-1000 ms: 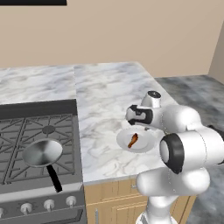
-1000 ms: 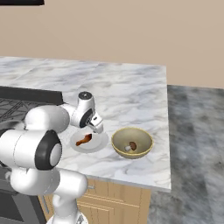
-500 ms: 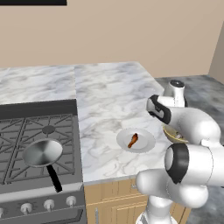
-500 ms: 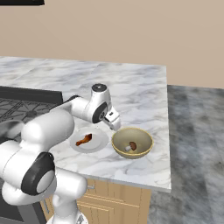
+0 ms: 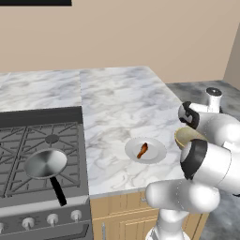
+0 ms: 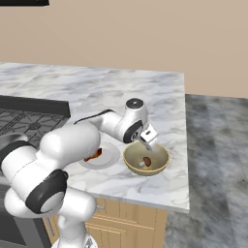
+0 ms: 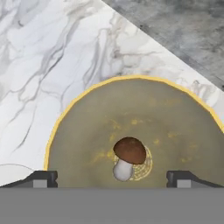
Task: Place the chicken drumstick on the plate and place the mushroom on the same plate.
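1. From the left base view, the chicken drumstick (image 5: 142, 150) lies on the plate (image 5: 157, 151), which sits near the front edge of the marble counter (image 5: 117, 103), just right of the stove (image 5: 40, 154). A steel frying pan (image 5: 45, 164) rests on the stove's front burner, its black handle pointing toward the front edge. Part of the tan bowl (image 5: 183, 136) peeks out from behind my arm, just right of the plate.

2. From the right base view, my gripper (image 6: 147, 140) hangs over the bowl (image 6: 157, 154), above the mushroom (image 6: 145, 161) lying inside it. The bowl stands just beside the plate (image 6: 109, 157), near the counter's front edge, toward its right corner. The drumstick (image 6: 95, 155) is partly hidden by my arm.

3. From the hand view, my fingers (image 7: 41, 178) are spread wide with nothing between them. The mushroom (image 7: 127, 156), brown cap and pale stem, rests at the bowl's (image 7: 87, 131) centre, between my fingertips. A sliver of the plate (image 7: 11, 173) shows at the lower left.
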{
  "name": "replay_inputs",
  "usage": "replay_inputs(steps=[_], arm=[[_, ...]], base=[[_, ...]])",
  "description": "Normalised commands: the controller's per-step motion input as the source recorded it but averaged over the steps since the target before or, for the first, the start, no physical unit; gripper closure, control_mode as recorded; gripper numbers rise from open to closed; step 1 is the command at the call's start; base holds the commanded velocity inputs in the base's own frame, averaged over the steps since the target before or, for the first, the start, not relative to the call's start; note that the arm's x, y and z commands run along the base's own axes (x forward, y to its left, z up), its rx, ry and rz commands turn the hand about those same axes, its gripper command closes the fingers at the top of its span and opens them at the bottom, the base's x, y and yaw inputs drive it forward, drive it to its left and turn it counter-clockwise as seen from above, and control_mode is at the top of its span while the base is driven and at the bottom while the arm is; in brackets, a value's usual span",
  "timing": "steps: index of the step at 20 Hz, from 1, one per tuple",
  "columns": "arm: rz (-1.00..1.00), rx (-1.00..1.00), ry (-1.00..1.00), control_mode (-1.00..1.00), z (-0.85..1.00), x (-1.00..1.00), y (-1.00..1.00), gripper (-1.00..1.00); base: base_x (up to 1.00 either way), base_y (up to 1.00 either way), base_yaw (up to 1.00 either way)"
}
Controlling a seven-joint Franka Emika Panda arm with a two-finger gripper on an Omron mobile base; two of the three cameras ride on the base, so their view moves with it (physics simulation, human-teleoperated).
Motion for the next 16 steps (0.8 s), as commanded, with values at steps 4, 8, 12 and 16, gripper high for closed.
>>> replay_inputs(steps=[4, 8, 12, 16], arm=[[-0.02, 0.0, 0.0, -1.0, 0.0, 0.03, -0.64, -1.0], [0.0, 0.0, 0.0, -1.0, -0.03, 0.0, 0.0, -1.0], [0.0, -0.02, 0.0, -1.0, -0.12, 0.0, 0.0, -1.0], [0.0, -0.04, 0.0, -1.0, -0.21, 0.0, 0.14, -1.0]], base=[[0.0, 0.0, 0.0], [0.0, 0.0, 0.0], [0.0, 0.0, 0.0], [0.0, 0.0, 0.0]])
